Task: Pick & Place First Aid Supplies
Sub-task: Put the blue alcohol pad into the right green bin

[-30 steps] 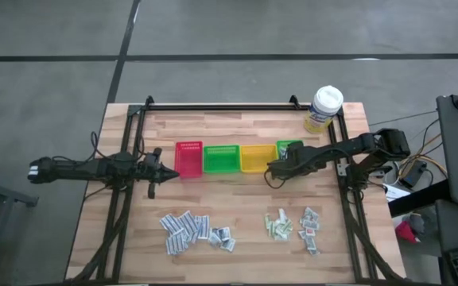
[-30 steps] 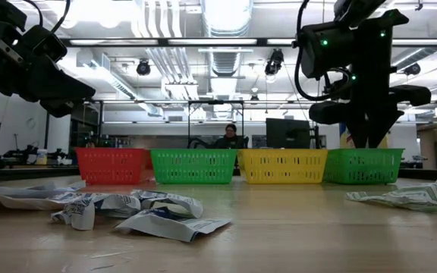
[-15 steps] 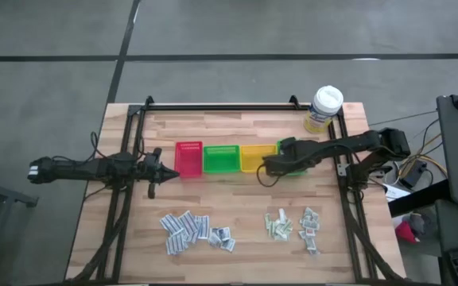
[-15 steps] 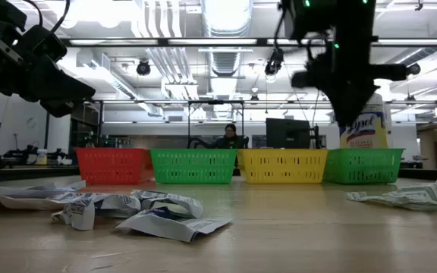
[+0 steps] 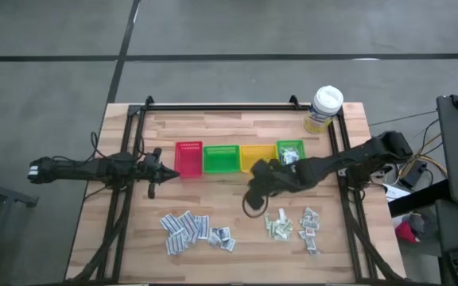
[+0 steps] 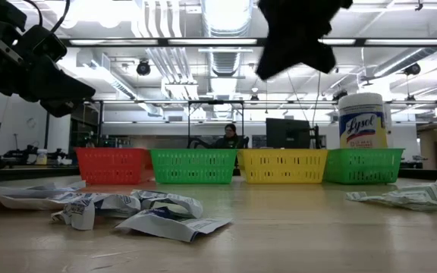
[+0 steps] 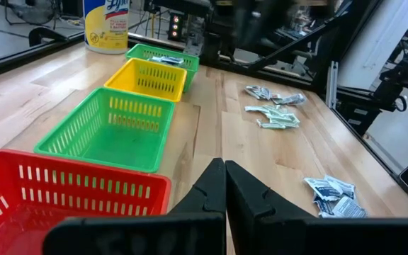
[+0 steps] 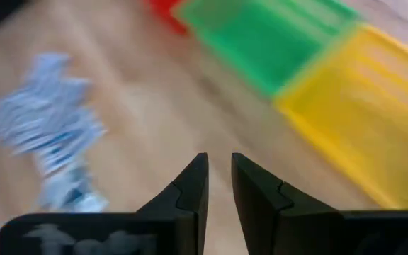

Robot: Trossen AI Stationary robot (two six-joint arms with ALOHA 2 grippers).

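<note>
The landmark is the yellow bin [image 5: 254, 158], third in a row of four bins on the wooden surface [image 5: 237, 214].

Nearest the front edge, the first aid supplies lie in loose heaps: blue-white sachets [image 5: 186, 230] in front of the red bin [image 5: 188, 159] and first green bin [image 5: 221, 158], and pale green and white-red ones [image 5: 293, 225] in front of the yellow bin and second green bin [image 5: 290, 150]. The high view and the left wrist view show a few sachets inside that second green bin.

The right gripper [image 5: 257, 181] hovers just in front of the yellow bin. Its own wrist view shows the jaws slightly apart with nothing between them.

The left gripper [image 5: 156, 171] waits beside the red bin, jaws together and empty.

Behind the bins stands a wipes tub [image 5: 324, 109]; only the low view shows a person [image 6: 229, 136] seated far beyond.
</note>
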